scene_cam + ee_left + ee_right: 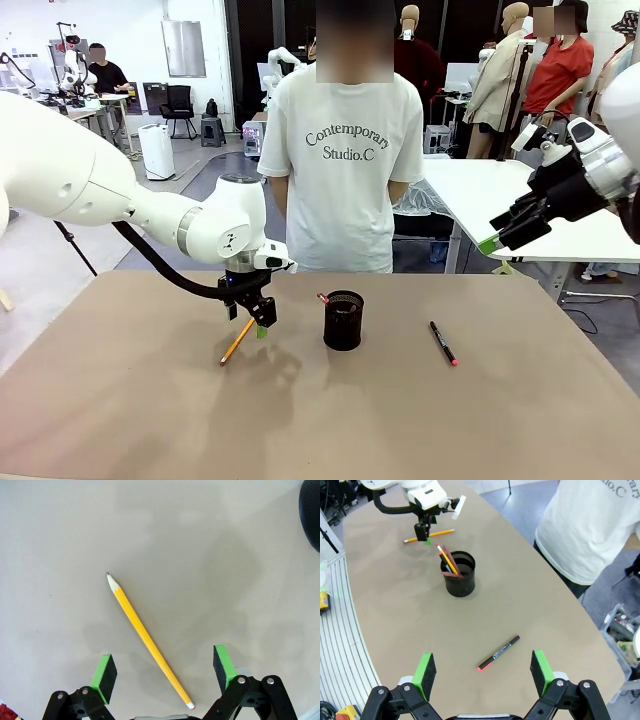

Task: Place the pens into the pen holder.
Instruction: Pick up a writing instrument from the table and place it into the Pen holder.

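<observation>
A yellow-orange pencil [147, 639] lies flat on the tan table [120, 420], also seen left of centre in the front view [237, 347]. My left gripper [164, 669] hangs open just above the pencil's middle, a green pad on either side, holding nothing [255, 318]. The black mesh pen holder [343, 320] stands mid-table with a reddish-brown pen [451, 560] and another thin stick leaning in it. A black marker with a red tip [498, 653] lies right of the holder [443, 343]. My right gripper [482, 672] is open and raised high over the marker [500, 240].
A person in a white T-shirt [345, 150] stands at the table's far edge, with no hand over the table. The pen holder's rim [312, 510] shows at the left wrist view's top right corner. A white table [520, 210] stands beyond the far right.
</observation>
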{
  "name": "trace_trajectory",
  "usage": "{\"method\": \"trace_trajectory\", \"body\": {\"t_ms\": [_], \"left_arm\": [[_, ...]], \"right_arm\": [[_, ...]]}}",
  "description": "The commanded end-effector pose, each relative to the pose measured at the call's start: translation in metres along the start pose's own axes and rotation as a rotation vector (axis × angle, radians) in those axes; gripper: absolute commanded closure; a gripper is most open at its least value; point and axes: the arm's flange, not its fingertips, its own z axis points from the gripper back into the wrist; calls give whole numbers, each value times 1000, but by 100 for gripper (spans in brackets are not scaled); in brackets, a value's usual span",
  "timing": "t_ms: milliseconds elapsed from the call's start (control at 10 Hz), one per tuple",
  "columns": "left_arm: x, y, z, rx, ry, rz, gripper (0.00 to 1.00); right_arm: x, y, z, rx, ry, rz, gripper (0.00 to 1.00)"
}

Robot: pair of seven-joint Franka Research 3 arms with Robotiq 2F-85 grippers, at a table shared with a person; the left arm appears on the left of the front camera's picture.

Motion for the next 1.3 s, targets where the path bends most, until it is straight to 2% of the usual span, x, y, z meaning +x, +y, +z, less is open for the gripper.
{"method": "trace_trajectory", "body": {"t_ms": [0,300,400,900,1200], "left_arm": [[-5,1,-5,-15,-19,31,0],[-4,2,-11,-38,-31,36,0],[-4,2,-13,-44,-27,34,6],[-2,2,-15,-33,-20,31,100],[-3,2,-16,-28,-12,32,100]], "right_arm": [[1,-1,0,7,-29,0,0],[1,-1,0,7,-29,0,0],[1,-1,0,7,-29,0,0],[1,-1,0,7,-29,0,0],[1,-1,0,7,-29,0,0]]}}
